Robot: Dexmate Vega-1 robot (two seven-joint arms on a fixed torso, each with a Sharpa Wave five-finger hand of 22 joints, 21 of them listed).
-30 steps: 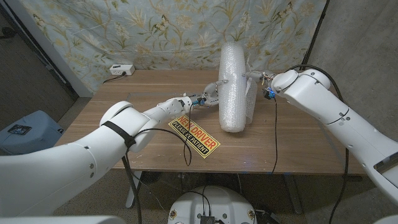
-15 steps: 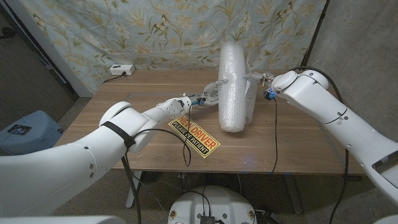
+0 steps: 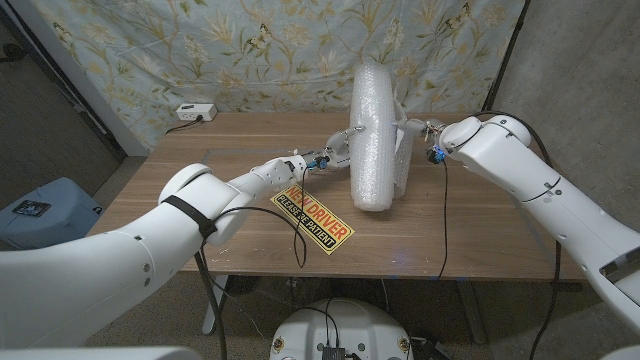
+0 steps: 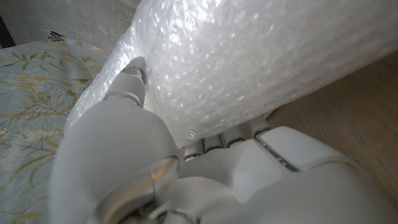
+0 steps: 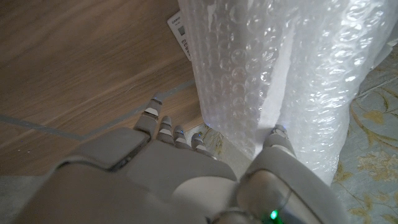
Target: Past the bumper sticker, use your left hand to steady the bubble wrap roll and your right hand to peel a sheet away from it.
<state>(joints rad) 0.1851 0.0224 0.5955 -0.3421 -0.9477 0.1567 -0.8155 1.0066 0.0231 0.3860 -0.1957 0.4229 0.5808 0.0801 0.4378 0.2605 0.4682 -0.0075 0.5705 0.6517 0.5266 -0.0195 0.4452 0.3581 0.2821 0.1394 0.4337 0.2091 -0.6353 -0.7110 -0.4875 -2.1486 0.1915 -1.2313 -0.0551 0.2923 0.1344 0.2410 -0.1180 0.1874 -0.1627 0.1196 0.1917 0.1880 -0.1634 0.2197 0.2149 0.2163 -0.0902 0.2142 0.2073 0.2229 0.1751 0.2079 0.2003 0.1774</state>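
Gripping one bubble wrap roll (image 3: 372, 135): left hand (image 3: 336, 156); right hand (image 3: 412, 128) open beside it.

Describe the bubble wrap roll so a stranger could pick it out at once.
On the wooden table, look past the yellow bumper sticker toward the floral backdrop. The bubble wrap roll stands upright there, with the left hand on one side and the right hand on the other. It is the tallest thing on the table, a white, bubbled cylinder.

Bubble wrap roll (image 3: 372, 135) stands behind bumper sticker (image 3: 313, 219), between both hands.
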